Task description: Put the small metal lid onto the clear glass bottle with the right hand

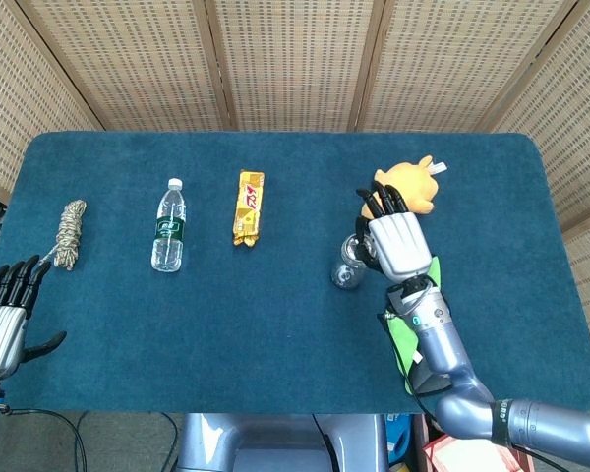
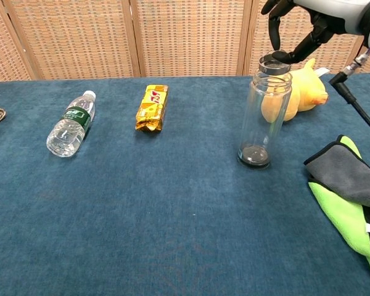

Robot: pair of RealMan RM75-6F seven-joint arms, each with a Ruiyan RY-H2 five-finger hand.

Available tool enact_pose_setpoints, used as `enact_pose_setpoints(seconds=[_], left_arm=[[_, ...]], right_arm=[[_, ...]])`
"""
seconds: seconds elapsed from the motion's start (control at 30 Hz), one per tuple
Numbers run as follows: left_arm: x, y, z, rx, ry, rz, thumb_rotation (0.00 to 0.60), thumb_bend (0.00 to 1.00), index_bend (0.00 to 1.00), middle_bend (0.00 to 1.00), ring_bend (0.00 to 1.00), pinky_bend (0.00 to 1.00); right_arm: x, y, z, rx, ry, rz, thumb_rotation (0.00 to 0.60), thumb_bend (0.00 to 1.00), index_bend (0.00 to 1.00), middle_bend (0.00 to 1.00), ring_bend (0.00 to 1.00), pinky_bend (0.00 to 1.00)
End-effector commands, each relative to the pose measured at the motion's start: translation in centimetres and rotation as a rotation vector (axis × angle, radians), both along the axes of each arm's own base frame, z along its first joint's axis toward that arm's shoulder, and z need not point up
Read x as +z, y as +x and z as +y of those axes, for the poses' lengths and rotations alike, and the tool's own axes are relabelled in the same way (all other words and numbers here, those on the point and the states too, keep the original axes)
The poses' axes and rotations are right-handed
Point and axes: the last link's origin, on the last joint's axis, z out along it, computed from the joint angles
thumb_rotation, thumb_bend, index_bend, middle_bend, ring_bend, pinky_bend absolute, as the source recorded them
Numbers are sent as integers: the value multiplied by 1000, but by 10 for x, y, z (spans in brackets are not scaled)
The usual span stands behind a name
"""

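Note:
The clear glass bottle (image 2: pixel 264 117) stands upright on the blue table, right of centre; from the head view I look down on the bottle (image 1: pixel 347 269). My right hand (image 2: pixel 302 21) hangs over its mouth and pinches the small dark metal lid (image 2: pixel 276 57) in its fingertips. The lid lies about level, right at the bottle's rim; whether it rests on the rim I cannot tell. In the head view the right hand (image 1: pixel 395 239) covers the lid. My left hand (image 1: pixel 6 317) hangs over the table's near left edge, fingers apart, holding nothing.
A yellow plush toy (image 2: pixel 303 91) lies just behind the bottle. A green and grey cloth (image 2: pixel 351 188) sits at the near right. A snack bar (image 1: pixel 248 206), a plastic water bottle (image 1: pixel 168 227) and a coiled rope (image 1: pixel 70 232) lie to the left.

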Motion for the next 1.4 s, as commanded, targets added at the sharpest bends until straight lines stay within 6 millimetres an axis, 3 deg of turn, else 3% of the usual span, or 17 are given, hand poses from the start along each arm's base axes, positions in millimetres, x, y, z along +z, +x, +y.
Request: enact_pose_setpoints(seconds=[0.03, 0.57, 1.4], left_arm=[[0, 0, -1, -2, 1, 1, 600, 185, 0, 0, 0, 0], [-1, 2, -1, -4, -2, 2, 600, 184, 0, 0, 0, 0], [-1, 1, -1, -5, -4, -3, 600, 184, 0, 0, 0, 0]], right_arm=[[0, -2, -1, -4, 0, -1, 600, 525, 634, 220, 3, 147], [-6, -13, -5, -24, 6, -3, 600, 525, 634, 220, 5, 147], [-9, -9, -2, -19, 8, -3, 600, 524, 634, 196, 6, 147]])
